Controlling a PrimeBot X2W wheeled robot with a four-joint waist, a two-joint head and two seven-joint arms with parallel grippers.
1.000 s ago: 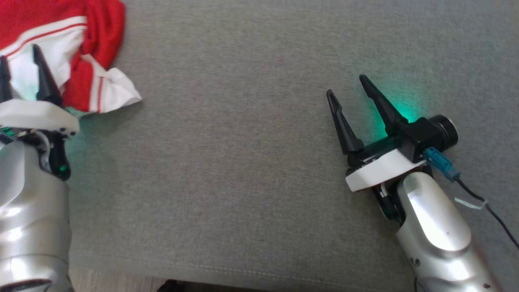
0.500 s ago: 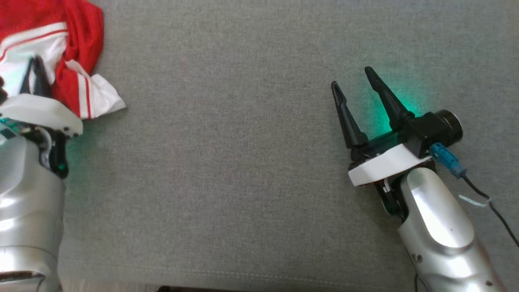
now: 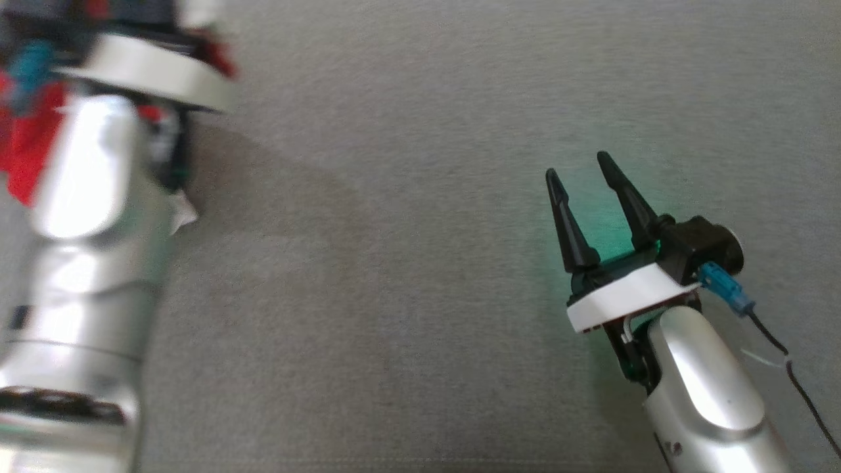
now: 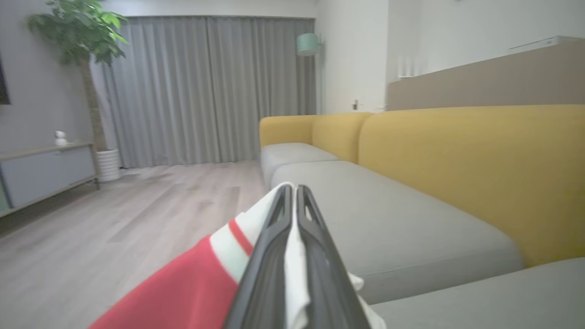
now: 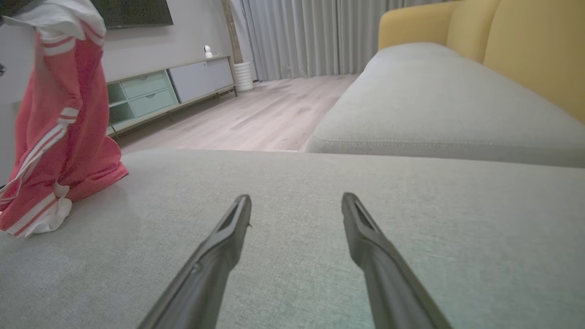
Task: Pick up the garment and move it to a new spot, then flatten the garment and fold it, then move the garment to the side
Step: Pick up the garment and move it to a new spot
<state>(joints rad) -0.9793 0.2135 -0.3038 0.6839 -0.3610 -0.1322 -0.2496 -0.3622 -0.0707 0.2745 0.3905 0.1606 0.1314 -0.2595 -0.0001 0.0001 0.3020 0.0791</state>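
The garment (image 5: 64, 137), a red shirt with white striped sleeve ends, hangs at the left of the right wrist view with its lower end touching the grey cushion. My left gripper (image 4: 294, 194) is shut on a white sleeve end of the garment (image 4: 192, 283). In the head view the raised left arm covers most of the garment (image 3: 26, 151), and its fingers are hidden there. My right gripper (image 3: 581, 174) is open and low over the grey cushion at the right, with nothing between its fingers (image 5: 235, 219).
A grey sofa seat cushion (image 3: 394, 230) spreads across the head view. Yellow backrests (image 4: 457, 164) and a second grey seat (image 5: 434, 109) lie beyond. A wooden floor (image 4: 114, 214), a sideboard (image 5: 173, 87), a potted tree (image 4: 87, 68) and curtains (image 4: 205, 87) stand further off.
My left gripper has closed on the garment and lifted part of it off the cushion, the arm rising up the head view. The right gripper has stayed open and moved a little.
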